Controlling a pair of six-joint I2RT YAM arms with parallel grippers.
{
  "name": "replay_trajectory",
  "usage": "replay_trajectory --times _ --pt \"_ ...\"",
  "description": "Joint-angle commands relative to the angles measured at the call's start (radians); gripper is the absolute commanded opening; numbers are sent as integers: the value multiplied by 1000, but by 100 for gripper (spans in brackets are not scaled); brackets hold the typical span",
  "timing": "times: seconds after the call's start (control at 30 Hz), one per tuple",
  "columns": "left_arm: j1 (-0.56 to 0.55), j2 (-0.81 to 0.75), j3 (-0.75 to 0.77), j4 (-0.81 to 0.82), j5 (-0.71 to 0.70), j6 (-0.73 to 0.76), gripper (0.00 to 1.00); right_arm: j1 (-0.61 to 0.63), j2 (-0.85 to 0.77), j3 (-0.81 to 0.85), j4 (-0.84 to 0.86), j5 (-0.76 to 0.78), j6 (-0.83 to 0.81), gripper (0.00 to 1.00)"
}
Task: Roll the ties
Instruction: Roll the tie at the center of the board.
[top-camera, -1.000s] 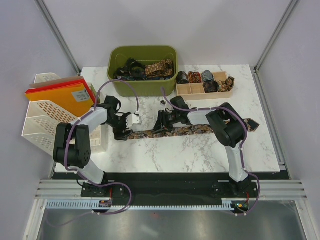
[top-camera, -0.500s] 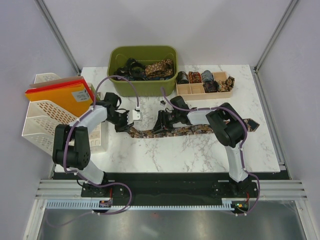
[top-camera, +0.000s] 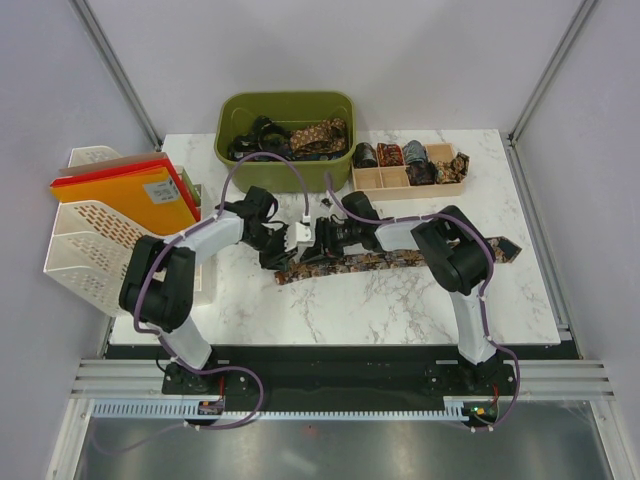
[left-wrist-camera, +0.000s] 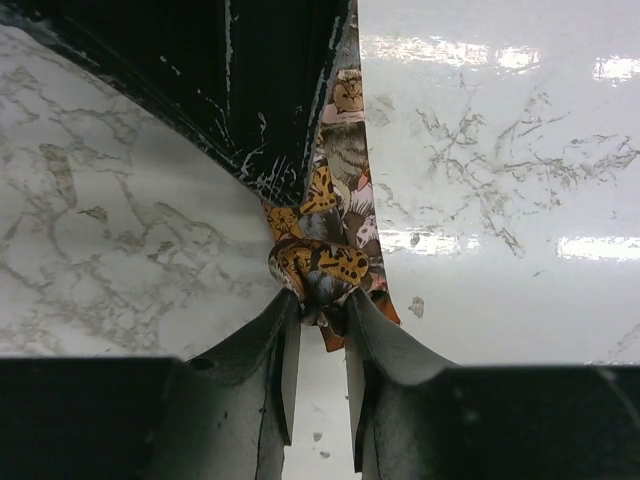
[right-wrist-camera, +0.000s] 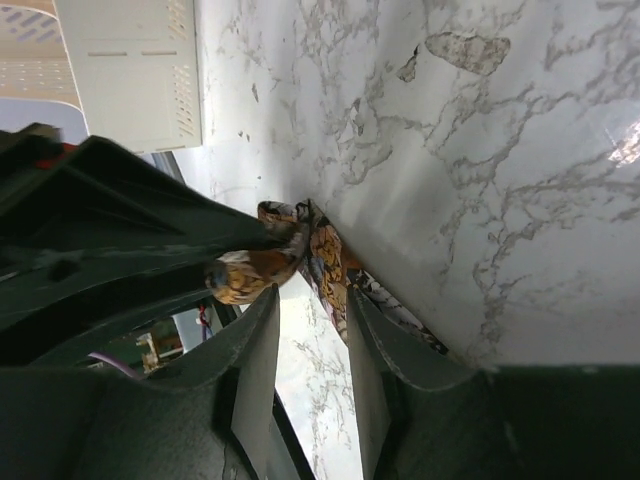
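An animal-print tie (top-camera: 400, 258) lay stretched across the middle of the marble table (top-camera: 400, 310). Its wide pointed end lay at the right, and its narrow end was near the centre-left.

The left gripper (left-wrist-camera: 320, 302) was clenched on that narrow end. In the left wrist view the fabric was bunched into a small fold between its fingers (left-wrist-camera: 268, 350), and the rest of the tie ran away from the tips over the table.

The right gripper (right-wrist-camera: 310, 300) sat just beside it, low over the same end of the tie. Its jaws stood partly apart with bare table showing in the gap and nothing between them. The tie ran past its tips, and whether a finger pressed on it could not be told.

At the back a green bin (top-camera: 290, 180) held loose ties (top-camera: 312, 134). A wooden tray (top-camera: 395, 182) just to its right held rolled ties (top-camera: 402, 154). A white rack (top-camera: 85, 235) with orange folders (top-camera: 135, 195) stood at the table's left edge.
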Motion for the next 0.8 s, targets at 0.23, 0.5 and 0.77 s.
replay_trajectory --times 0.23,0.5,0.77 --pt "-22 47 -1 80 -9 -133 40 -3 -53 -66 182 -54 157 47" --pt "-44 34 0 85 -35 -161 41 14 -35 -49 193 -51 180 52" --pt "-56 41 11 94 -54 -179 42 29 -4 -49 219 -58 224 52"
